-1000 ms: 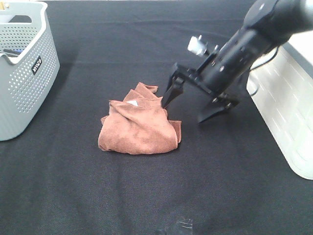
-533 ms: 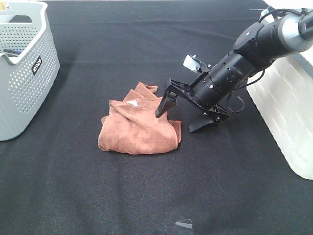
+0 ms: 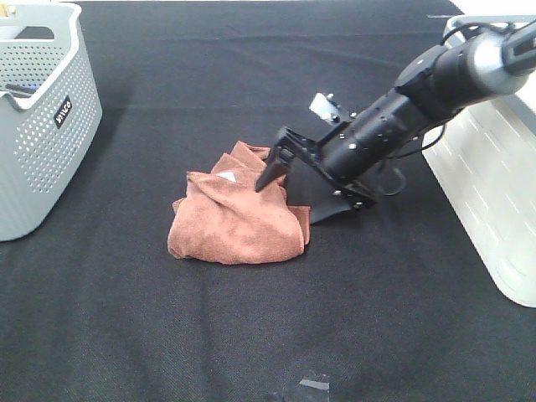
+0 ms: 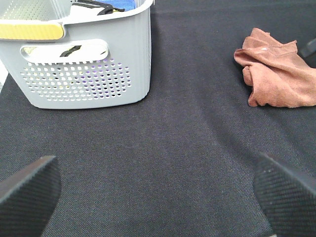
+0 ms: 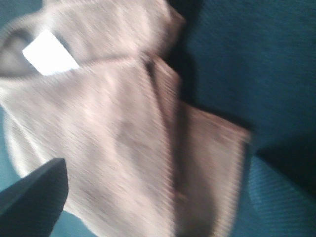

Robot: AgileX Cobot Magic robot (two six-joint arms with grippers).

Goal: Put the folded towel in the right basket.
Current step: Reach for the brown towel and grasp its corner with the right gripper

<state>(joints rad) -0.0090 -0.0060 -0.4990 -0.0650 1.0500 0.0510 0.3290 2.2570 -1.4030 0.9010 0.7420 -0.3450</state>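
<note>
The rust-brown folded towel (image 3: pixel 237 216) lies on the black cloth near the middle, its white tag (image 3: pixel 227 176) facing up. My right gripper (image 3: pixel 293 199) is open and low at the towel's right side. One finger (image 3: pixel 270 178) is over the towel's upper right edge and the other (image 3: pixel 325 214) is on the cloth just right of it. The right wrist view is blurred and filled by the towel (image 5: pixel 123 133) and tag (image 5: pixel 49 53). The white right basket (image 3: pixel 494 201) stands at the right edge. My left gripper (image 4: pixel 158 197) is open and empty, far from the towel (image 4: pixel 276 74).
A grey perforated basket (image 3: pixel 42 117) with a dark label stands at the far left and holds some items; it also shows in the left wrist view (image 4: pixel 84 64). Black cloth (image 3: pixel 251 335) covers the table.
My right gripper has come down and moved left, from above the cloth beside the towel to straddling the towel's right edge. The towel has not moved.
</note>
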